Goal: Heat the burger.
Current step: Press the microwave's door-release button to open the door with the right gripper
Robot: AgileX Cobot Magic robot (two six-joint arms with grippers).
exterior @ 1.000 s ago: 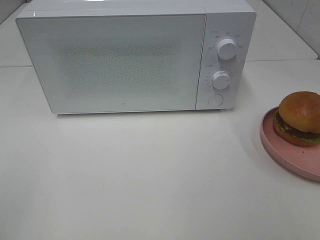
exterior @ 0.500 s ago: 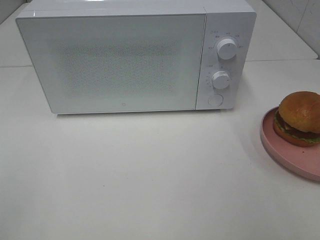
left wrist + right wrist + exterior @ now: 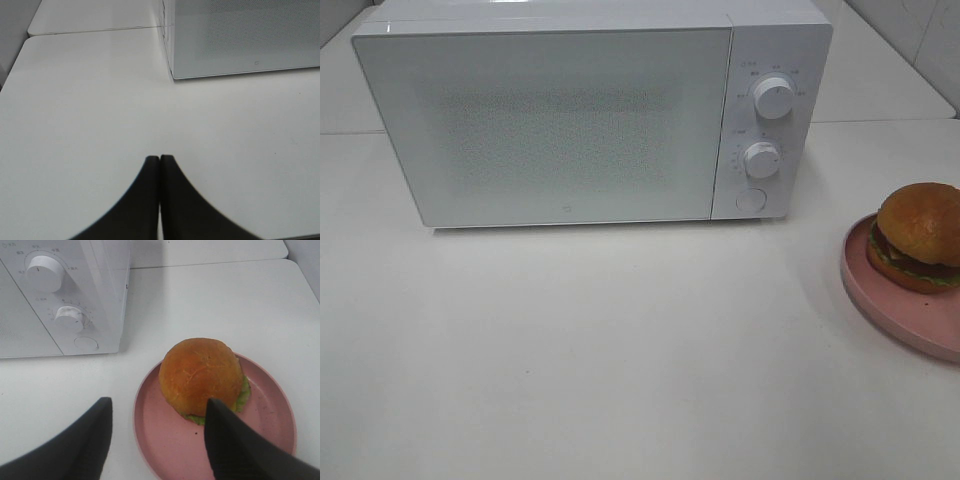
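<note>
Right gripper (image 3: 159,402): fingers spread wide with nothing between them. Straight ahead of the gap and below it sits the burger (image 3: 201,376), on the half of the pink plate (image 3: 160,435) farther from this gripper. In the wrist view one fingertip overlaps the burger's near edge, but neither arm appears in the high view, so no contact is noted. The burger stands upright, bun dome up, its stack axis vertical. It is round in plan with no long axis, and lettuce shows under the bun's edge. The plate holds only the burger, and its near half is bare. Beyond the plate, to the side of the other finger, is the microwave (image 3: 30,335), its control end nearest: upper knob (image 3: 45,272), lower knob (image 3: 70,319) and round button (image 3: 86,343). A strip of bare table (image 3: 620,350) separates plate and microwave. The door is shut and its contents cannot be seen. Left gripper (image 3: 159,159): fingers pressed together, holding nothing, over open tabletop, with the microwave's front corner ahead and off to one side, well apart.
</note>
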